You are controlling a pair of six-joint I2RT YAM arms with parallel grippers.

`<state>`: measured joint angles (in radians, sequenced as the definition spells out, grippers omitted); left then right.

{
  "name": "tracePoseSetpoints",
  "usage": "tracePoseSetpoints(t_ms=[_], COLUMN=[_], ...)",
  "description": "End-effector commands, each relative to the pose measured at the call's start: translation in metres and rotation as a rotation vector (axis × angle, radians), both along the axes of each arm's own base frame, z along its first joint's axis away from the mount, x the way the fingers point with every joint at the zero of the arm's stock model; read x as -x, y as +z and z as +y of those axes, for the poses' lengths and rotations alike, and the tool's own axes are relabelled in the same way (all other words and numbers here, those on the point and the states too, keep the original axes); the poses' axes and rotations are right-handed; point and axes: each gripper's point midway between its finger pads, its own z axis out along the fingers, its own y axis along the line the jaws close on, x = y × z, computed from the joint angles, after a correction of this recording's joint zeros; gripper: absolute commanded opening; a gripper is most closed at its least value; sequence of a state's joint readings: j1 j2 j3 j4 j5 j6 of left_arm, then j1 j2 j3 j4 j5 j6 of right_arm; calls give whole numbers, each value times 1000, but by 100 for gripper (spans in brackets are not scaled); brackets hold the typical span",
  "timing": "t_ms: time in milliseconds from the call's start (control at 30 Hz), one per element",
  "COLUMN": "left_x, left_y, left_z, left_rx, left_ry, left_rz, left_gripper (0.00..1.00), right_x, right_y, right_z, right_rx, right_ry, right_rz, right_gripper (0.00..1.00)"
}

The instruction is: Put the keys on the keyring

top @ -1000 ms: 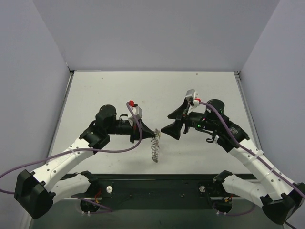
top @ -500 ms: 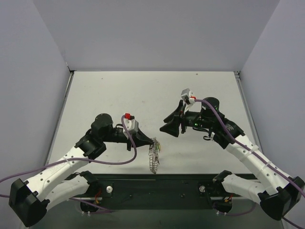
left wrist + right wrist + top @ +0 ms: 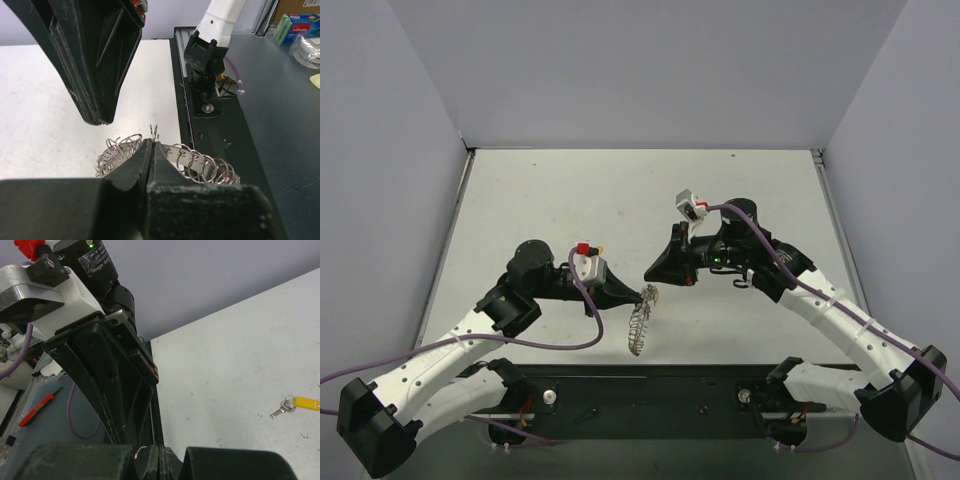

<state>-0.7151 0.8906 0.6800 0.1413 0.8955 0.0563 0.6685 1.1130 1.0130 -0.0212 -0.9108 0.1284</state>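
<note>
L end effector (image 3: pixel 645 293): clenched on keyring (image 3: pixel 638 326), loop hanging from tips.
R end effector (image 3: pixel 651 272): clenched, tips just by L's; I can't tell if anything's pinched.
Key (image 3: pixel 295 404): silver, yellow tag, flat on surface (image 3: pixel 570 190), well apart from R tips.

brand: "vileda", white letters on the red patch of a green-blue pack (image 3: pixel 299 27); seen in left wrist view. Only the word itself reads, the smaller print on the pack is too blurred.
pack's place: on dark bench (image 3: pixel 280 125) beside the worktop, toward bench's far edge.
wrist sticker (image 3: pixel 95 257): black label w/ white print on the other arm's black wrist housing, rt wrist view; lines too small to read.
key (image 3: pixel 295 404): yellow tag, no print legible.
top view: no text, nos. or signs legible.
</note>
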Motion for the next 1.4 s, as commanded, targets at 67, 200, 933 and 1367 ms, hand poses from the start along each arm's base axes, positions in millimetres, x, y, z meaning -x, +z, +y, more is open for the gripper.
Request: tracePoseSetpoints(t_ms=[67,200,933,1367], left_x=[8,7,9,4], left_y=[29,31,50,41], left_z=[-2,-2,9,11], left_rx=[90,96,174,173], left_ry=[-51,-45,7,44], left_rz=[-116,-123,-195,-188], left_gripper=[0,0,0,0], right_x=[10,20,2,-29], right_y=[25,25,-16,-6], right_z=[9,11,7,-20], right_rx=[-58,-64,106,133], right_ry=[82,132,36,-230], right_rz=[-47,-44,13,-120], right_gripper=[0,0,0,0])
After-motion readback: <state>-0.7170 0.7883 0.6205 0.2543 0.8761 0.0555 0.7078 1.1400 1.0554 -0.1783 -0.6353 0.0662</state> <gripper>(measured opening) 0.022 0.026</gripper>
